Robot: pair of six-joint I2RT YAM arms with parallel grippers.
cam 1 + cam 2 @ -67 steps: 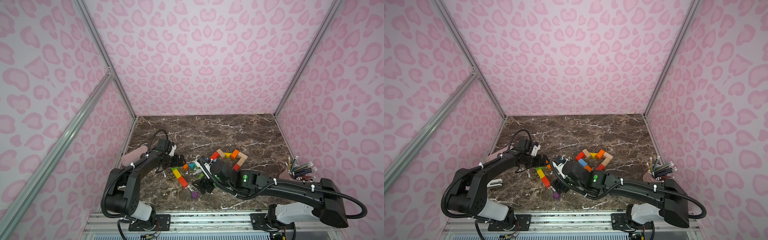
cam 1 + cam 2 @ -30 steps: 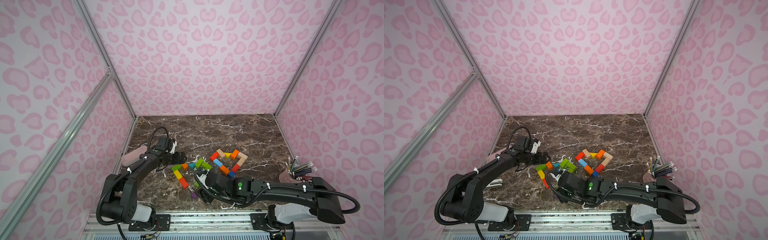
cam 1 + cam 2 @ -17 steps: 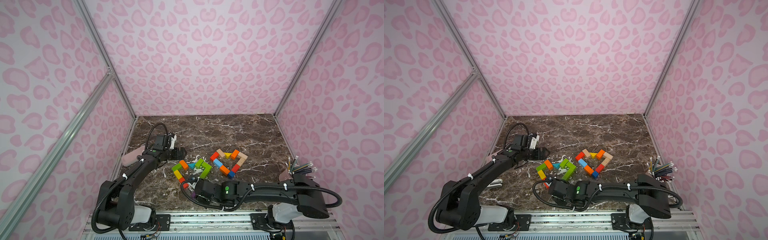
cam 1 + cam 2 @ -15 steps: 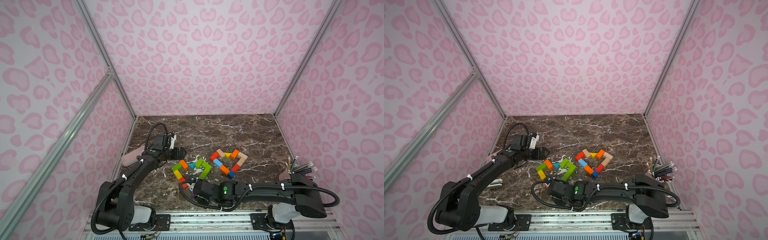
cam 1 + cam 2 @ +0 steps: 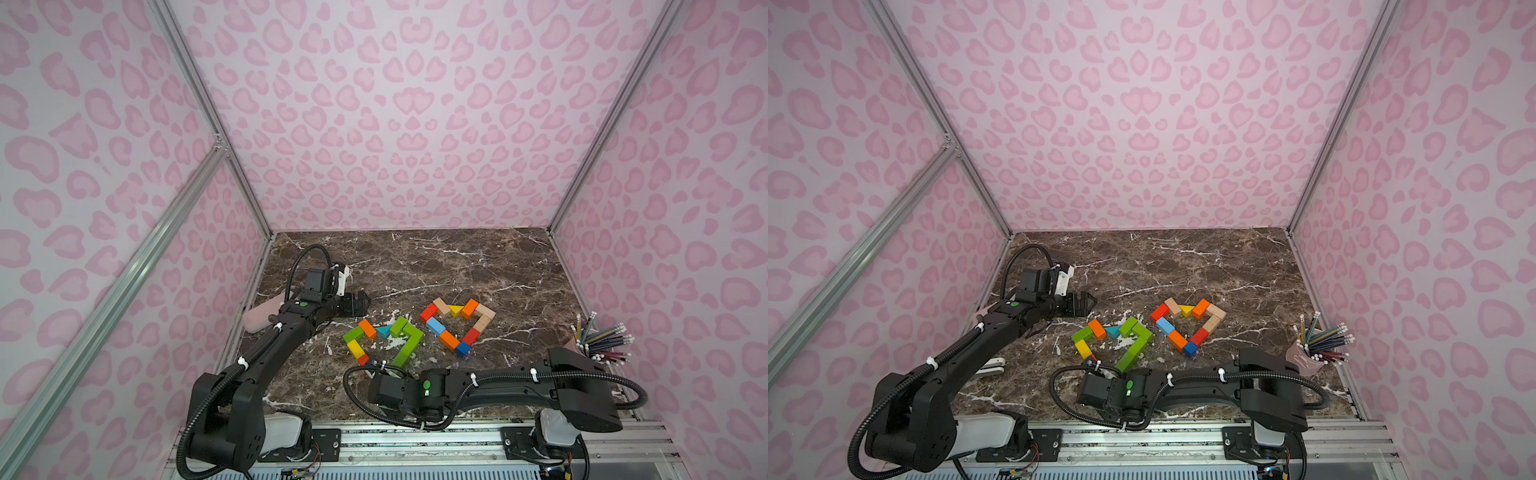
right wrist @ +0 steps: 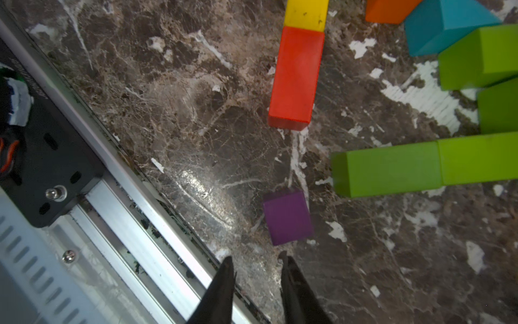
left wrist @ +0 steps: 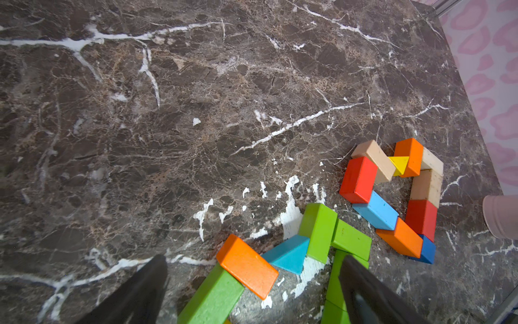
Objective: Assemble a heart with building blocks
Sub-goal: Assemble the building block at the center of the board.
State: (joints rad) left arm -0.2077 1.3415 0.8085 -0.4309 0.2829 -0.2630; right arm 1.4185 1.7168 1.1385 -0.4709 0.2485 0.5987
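Observation:
Two groups of building blocks lie on the marble in both top views. To the right, a closed heart outline (image 5: 457, 324) of red, plain, yellow, orange and blue bricks. To the left, an open outline (image 5: 386, 340) of green, orange, teal, yellow and red pieces. A purple cube (image 6: 287, 218) lies alone near the front edge, between the red brick (image 6: 294, 78) and a green brick (image 6: 386, 171). My right gripper (image 6: 256, 261) hovers just short of the cube, fingers a narrow gap apart, empty. My left gripper (image 5: 359, 303) stands wide open and empty behind and left of the orange brick (image 7: 246, 266).
A pink cup of coloured pencils (image 5: 598, 345) stands at the right edge. A pale pink pouch (image 5: 262, 316) lies by the left wall under the left arm. A small white object (image 5: 990, 365) lies near the front left. The metal rail (image 6: 112, 168) runs along the front edge.
My right arm has swung back from the middle of the blocks to the front edge, its jaws narrowing. My left gripper has risen off the blocks, still open.

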